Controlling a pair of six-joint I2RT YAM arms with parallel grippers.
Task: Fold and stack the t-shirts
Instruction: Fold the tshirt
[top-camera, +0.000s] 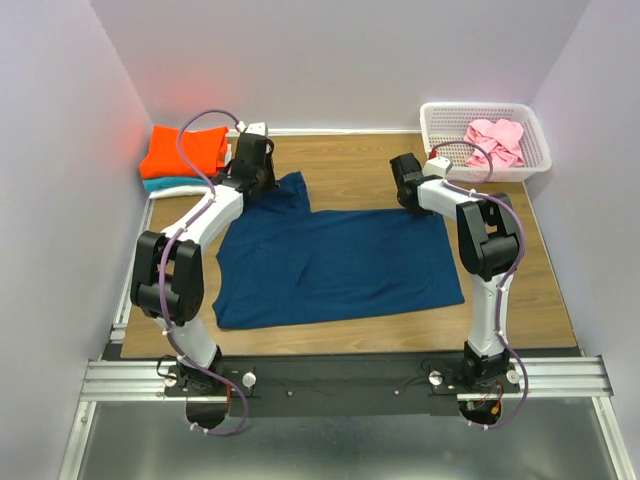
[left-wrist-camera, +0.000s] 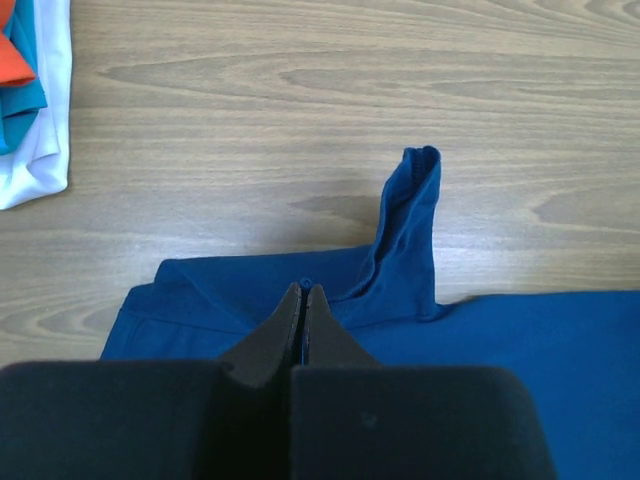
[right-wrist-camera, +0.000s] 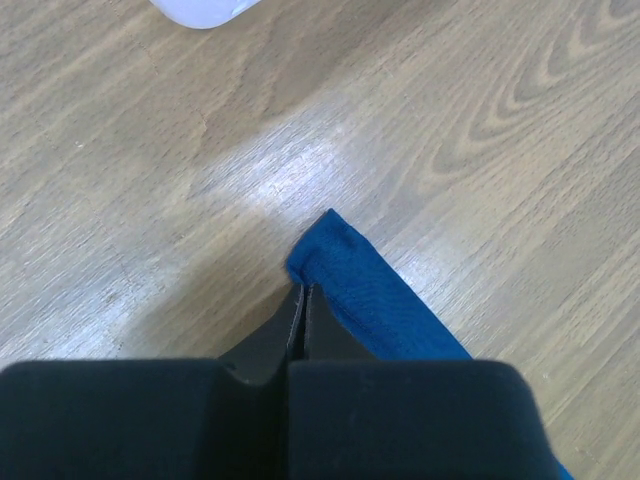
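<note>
The navy t-shirt (top-camera: 340, 265) is lying mostly flat on the wooden tabletop (top-camera: 520, 260), its far left part lifted by the left gripper, showing an even dark blue face with a few soft creases. It is stretching between the two grippers, its long axis running from the left gripper (left-wrist-camera: 303, 290) across to the right gripper (right-wrist-camera: 303, 290). The rest of the cloth is spreading back from both of them toward the arm bases.

Just ahead of the left gripper and slightly to its right, a sleeve (left-wrist-camera: 410, 230) is sticking out, pointing straight away from the gripper over bare wood, its hem folded over at the tip. The left gripper's jaws are pressing together on the shirt's edge, with a sliver of blue cloth showing at their tips.

The right gripper's jaws are likewise closing tight on the shirt's far corner, which is bunching up in a small peak just right of the fingertips.

Well ahead and to the left of the left gripper, an orange t-shirt (left-wrist-camera: 15, 45), a teal t-shirt (left-wrist-camera: 20, 100) and a white t-shirt (left-wrist-camera: 45, 140) are sitting folded in a stack, orange on top. Beyond the right gripper, to its right, a pink t-shirt (top-camera: 495, 140) is lying crumpled inside a white basket (top-camera: 485, 108).
</note>
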